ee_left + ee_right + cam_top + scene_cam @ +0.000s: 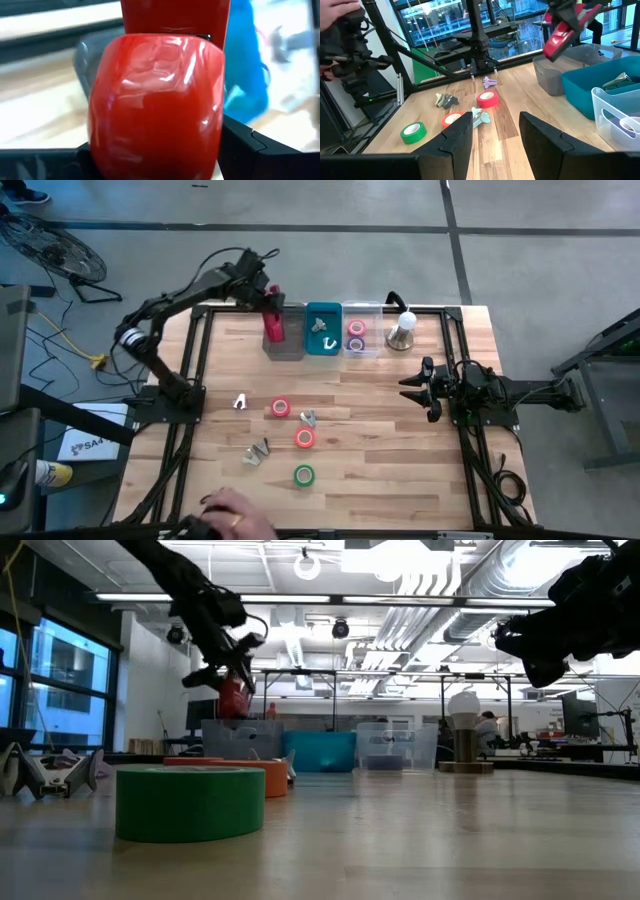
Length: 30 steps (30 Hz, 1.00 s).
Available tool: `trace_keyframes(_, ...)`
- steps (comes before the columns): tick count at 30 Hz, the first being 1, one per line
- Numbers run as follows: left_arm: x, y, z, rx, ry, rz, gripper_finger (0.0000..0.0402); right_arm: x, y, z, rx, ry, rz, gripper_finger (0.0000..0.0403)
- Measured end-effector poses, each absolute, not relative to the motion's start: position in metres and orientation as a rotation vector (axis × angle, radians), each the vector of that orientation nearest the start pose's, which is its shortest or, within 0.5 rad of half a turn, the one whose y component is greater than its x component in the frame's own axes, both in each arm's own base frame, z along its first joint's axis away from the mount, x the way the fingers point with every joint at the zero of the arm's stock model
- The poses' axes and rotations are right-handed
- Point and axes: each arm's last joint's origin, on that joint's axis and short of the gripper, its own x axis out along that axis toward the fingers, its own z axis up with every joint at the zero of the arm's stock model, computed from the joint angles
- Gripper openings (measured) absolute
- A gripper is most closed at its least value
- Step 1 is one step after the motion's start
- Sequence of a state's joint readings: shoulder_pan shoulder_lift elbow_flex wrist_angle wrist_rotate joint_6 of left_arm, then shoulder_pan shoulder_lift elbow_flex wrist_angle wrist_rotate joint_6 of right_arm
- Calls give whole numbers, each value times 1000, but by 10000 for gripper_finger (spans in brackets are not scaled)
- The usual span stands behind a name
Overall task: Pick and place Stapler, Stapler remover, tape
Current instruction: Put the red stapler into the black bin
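While the left gripper (272,302) hangs above the grey bin (284,340), the stapler (273,326) sits clamped between its jaws; the right gripper (420,387) has its jaws open and empty.

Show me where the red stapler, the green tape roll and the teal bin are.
stapler (273,326), high view, red body.
green tape roll (304,475), high view, its ring.
teal bin (311,346), high view, near rim.

Quick rundown of the surfaces I'm looking at on the rig

My table (400,440) is pale wood planks with visible grain, fairly matt. The stapler (155,100) is glossy red plastic, smooth enough to throw reflections. The grey bin (555,75) and teal bin (585,92) look like matt plastic, the clear bin (615,115) see-through plastic. The green tape (188,802) looks matt.
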State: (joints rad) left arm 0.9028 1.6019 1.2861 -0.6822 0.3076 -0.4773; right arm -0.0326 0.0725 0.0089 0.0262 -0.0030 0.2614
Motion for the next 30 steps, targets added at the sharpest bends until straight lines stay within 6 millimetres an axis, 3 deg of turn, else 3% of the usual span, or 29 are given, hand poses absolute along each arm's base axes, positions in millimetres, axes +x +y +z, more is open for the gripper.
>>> trace_keyframes(5,231,272,264,-1022,748,789,196,102,-3,163,262,33,-34,154)
trace_keyframes(9,241,272,255,-1079,861,788,196,102,-3,163,262,33,-34,154)
trace_keyframes(13,244,266,250,-1116,953,802,196,102,-3,163,262,33,-34,154)
trace_keyframes(30,249,269,226,-1159,1043,922,196,102,-3,163,262,33,-34,154)
